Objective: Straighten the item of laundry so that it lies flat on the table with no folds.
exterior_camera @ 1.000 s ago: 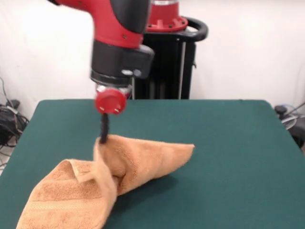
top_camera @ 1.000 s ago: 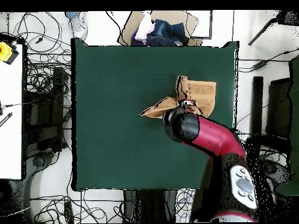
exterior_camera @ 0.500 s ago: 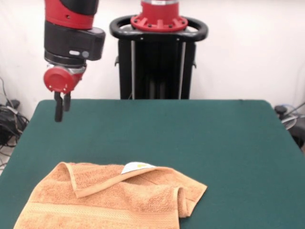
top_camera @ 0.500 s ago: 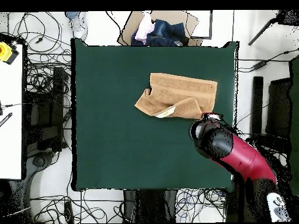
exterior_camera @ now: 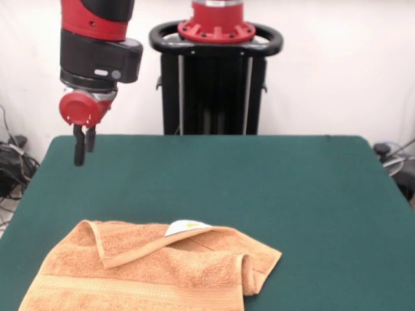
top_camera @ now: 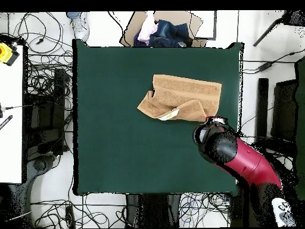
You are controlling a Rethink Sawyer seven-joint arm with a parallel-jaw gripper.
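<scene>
orange-tan towel (exterior_camera: 155,269) lying on the green table (exterior_camera: 292,194), toward the near left part in the front view, running off the bottom edge of that view. still folded: one flap turned over along the far left side, forming a diagonal edge, and a rolled fold standing up at the right end. small white care tag (exterior_camera: 188,226) poking out on the far edge of the fold, with a yellowish mark on it. woven border band visible along the near left portion.

gripper (exterior_camera: 82,147) raised clear of the table, hanging above the left side, close beside the towel. two dark fingers (exterior_camera: 79,149) pointing down, wide open, holding nothing. red round wrist piece just above them.

from overhead, towel (top_camera: 180,97) a rough rectangle with its crumpled end pointing toward the table's middle; arm (top_camera: 235,158) beside the towel's corner. box of clothes (top_camera: 161,31) off the table's edge.
</scene>
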